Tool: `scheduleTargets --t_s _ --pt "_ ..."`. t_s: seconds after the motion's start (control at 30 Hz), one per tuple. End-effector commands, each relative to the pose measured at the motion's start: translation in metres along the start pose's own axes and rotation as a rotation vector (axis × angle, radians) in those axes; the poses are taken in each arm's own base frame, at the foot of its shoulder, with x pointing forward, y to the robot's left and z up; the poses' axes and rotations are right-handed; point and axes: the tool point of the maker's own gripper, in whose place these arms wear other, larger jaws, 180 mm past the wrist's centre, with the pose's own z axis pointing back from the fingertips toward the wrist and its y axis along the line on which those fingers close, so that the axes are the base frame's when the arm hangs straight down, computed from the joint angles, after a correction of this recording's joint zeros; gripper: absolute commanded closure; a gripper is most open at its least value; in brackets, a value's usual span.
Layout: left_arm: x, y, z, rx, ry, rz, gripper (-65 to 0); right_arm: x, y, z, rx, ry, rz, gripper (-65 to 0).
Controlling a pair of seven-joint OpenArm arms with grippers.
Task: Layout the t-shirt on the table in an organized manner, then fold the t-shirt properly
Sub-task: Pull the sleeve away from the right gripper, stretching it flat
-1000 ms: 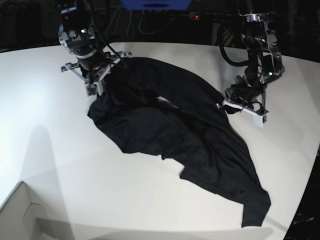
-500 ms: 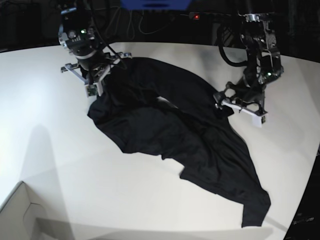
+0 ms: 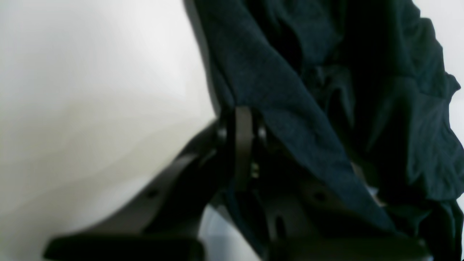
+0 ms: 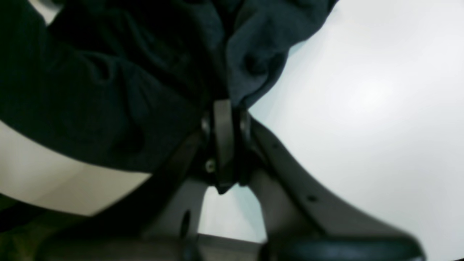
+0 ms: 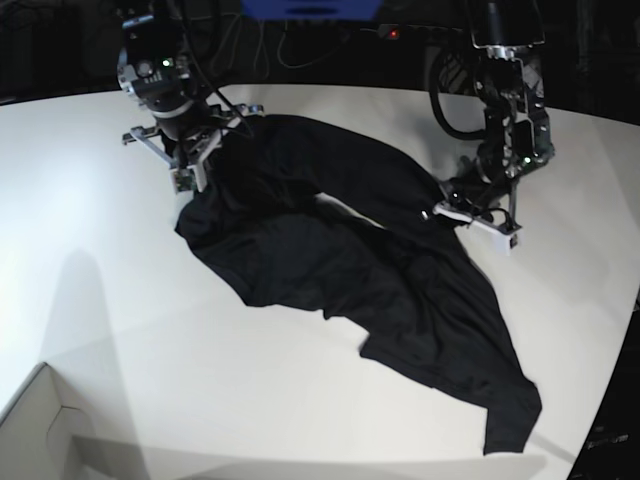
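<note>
Progress: we judged the layout step barely begun; the t-shirt (image 5: 350, 270) lay crumpled, not spread, and no fold was made yet
Left to do: we still had to flatten body and sleeves, then fold
Right gripper (image 5: 188, 172): at the left of the base view, its jaws were clenched on a bunched edge of the t-shirt, as its wrist view showed cloth pinched at the tips
T-shirt: plain black, thin and soft, heaped in ridges across the middle of the white table (image 5: 90, 260), one long part trailing toward the near right edge
Left gripper (image 5: 447, 210): at the right of the base view, its jaws were closed at the cloth's edge; we took them to be grasping the t-shirt, fabric draping over them in the wrist view
</note>
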Motion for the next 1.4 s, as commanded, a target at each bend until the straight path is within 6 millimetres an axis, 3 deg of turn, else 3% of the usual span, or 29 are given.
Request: scheduleTargets --t_s 0.0,0.17,0.33,0.43,0.63,0.8,0.97,1.13,1.27,1.37 --pt "0.004 0.004 0.008 0.012 -0.015 -0.015 -0.5 0.009 -0.001 0.003 -0.002 -0.037 0.001 0.0" --pt "0.06 0.01 0.062 0.032 -0.219 -0.037 -0.3 0.01 -0.002 0.003 -0.004 -0.038 0.002 0.0" --pt "0.096 0.018 0.115 0.078 -0.382 -0.069 -0.3 0.011 -0.002 0.003 -0.004 -0.041 0.002 0.0" --pt "0.108 0.034 0.139 0.13 -0.445 -0.062 -0.3 0.012 -0.002 0.002 -0.004 -0.043 0.001 0.0" --pt "0.118 0.087 0.175 0.274 -0.516 -0.001 -0.3 0.012 0.0 0.002 -0.001 -0.044 0.002 0.0" --pt "0.123 0.11 0.193 0.342 -0.554 0.026 -0.3 0.011 0.002 0.002 0.004 -0.043 0.002 0.0" --pt "0.129 0.114 0.199 0.356 -0.565 0.006 -0.3 0.003 0.002 -0.002 0.004 -0.017 0.002 0.0" --pt "0.128 0.105 0.18 0.321 -0.506 -0.051 -0.3 0.002 0.002 -0.002 0.005 -0.014 0.001 0.0" --pt "0.108 0.107 0.153 0.3 -0.407 -0.051 -0.3 -0.004 0.003 -0.003 0.007 0.003 -0.001 0.0" --pt "0.075 0.117 0.127 0.321 -0.288 -0.065 -0.3 -0.02 0.003 -0.01 0.007 0.049 -0.001 0.0"
